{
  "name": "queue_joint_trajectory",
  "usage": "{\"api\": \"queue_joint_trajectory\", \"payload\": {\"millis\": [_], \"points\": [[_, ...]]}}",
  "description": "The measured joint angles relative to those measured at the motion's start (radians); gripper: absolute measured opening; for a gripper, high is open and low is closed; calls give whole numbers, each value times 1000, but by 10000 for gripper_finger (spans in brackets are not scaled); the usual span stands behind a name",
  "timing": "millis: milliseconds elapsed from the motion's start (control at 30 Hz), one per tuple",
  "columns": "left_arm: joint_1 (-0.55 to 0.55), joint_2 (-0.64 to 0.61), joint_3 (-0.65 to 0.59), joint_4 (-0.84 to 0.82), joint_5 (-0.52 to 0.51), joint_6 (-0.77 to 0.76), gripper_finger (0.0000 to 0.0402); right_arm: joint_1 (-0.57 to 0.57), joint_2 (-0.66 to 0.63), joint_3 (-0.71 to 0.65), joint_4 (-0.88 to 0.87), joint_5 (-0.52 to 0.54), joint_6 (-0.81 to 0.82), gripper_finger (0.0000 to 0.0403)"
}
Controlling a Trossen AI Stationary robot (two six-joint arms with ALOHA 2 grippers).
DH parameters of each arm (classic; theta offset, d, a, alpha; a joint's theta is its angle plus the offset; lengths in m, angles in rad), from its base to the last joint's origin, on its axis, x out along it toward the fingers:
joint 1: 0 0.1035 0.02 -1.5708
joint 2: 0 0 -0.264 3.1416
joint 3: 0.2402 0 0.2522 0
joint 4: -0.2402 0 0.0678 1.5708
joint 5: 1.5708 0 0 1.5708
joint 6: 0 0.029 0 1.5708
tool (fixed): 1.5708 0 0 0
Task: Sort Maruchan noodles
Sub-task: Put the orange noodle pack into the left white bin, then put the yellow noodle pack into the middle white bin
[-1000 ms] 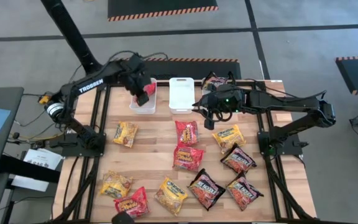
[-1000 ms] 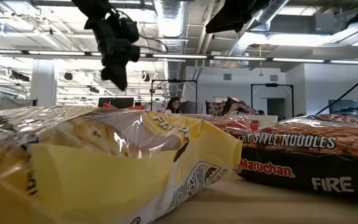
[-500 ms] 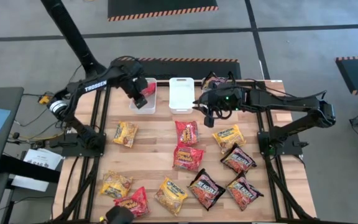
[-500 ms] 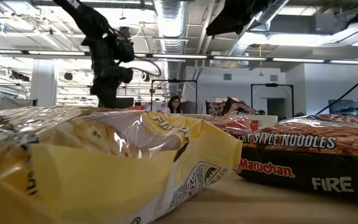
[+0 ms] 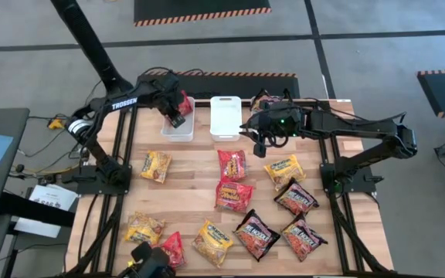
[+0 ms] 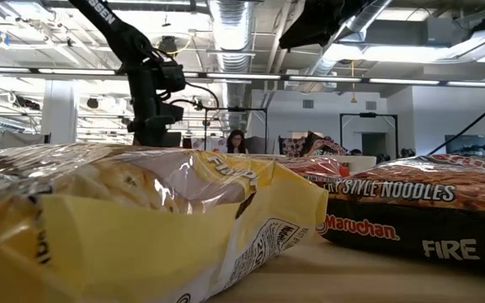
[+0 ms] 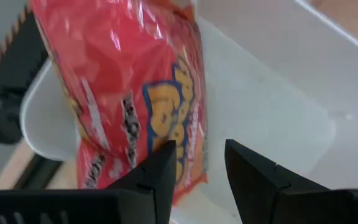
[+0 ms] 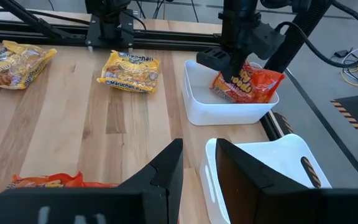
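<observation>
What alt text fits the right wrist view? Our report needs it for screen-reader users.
The left gripper reaches down beside a red noodle packet in a white tub at the table's edge. A second white tub sits nearer, and two yellow packets lie on the wooden table.

The left gripper [image 5: 175,117] has swung back over the left white plastic tub [image 5: 178,130]. Its crinkly red noodle packet [image 5: 182,103] now sits inside that tub.
</observation>
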Motion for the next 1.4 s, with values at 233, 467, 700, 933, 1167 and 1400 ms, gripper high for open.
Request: {"api": "queue_joint_trajectory", "payload": {"millis": [233, 467, 700, 933, 1167, 1400], "points": [[12, 14, 0, 30, 8, 23, 113, -1, 0, 0, 0, 0, -2, 121], [6, 14, 88, -85, 83, 19, 108, -1, 0, 0, 0, 0, -5, 121], [-2, 14, 232, -196, 93, 6, 107, 2, 0, 0, -5, 0, 74, 121], [-42, 14, 366, -418, 350, -17, 107, 32, 0, 0, -134, 0, 173, 150], [-126, 12, 408, -500, 518, -8, 107, 69, 0, 0, -361, 0, 210, 204], [-216, 12, 408, -550, 613, 18, 107, 82, 0, 0, -608, 0, 474, 224]]}}
